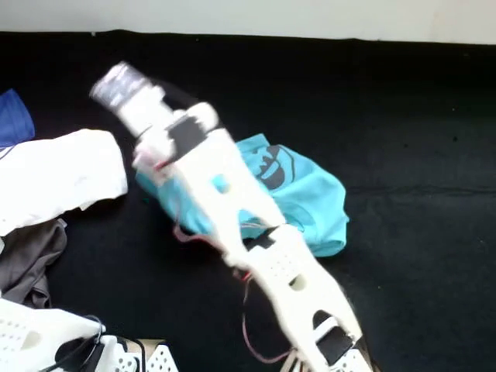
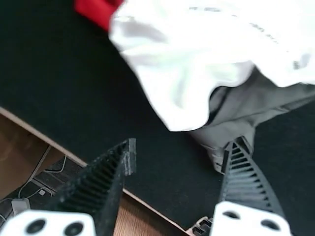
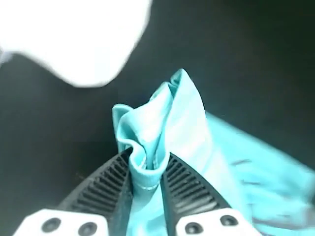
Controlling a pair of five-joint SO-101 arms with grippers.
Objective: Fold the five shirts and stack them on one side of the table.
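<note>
A turquoise shirt [image 1: 306, 198] lies crumpled at the middle of the black table [image 1: 403, 139]. The right arm stretches across it from the front, and my right gripper [image 3: 147, 169] is shut on a bunched fold of the turquoise shirt [image 3: 167, 123] near its left edge. A white shirt [image 1: 58, 178] lies at the left, over a grey shirt [image 1: 31, 260], with a blue shirt [image 1: 14, 116] behind. My left gripper [image 2: 179, 162] hangs open above the table's front edge, near the white shirt [image 2: 197, 54] and the grey shirt [image 2: 246, 113]. A red shirt [image 2: 96, 11] peeks out beyond.
The right half of the table is bare black cloth. The left arm's white base [image 1: 54, 341] sits at the front left corner. Past the table's front edge [image 2: 54, 142] I see wooden floor with cables.
</note>
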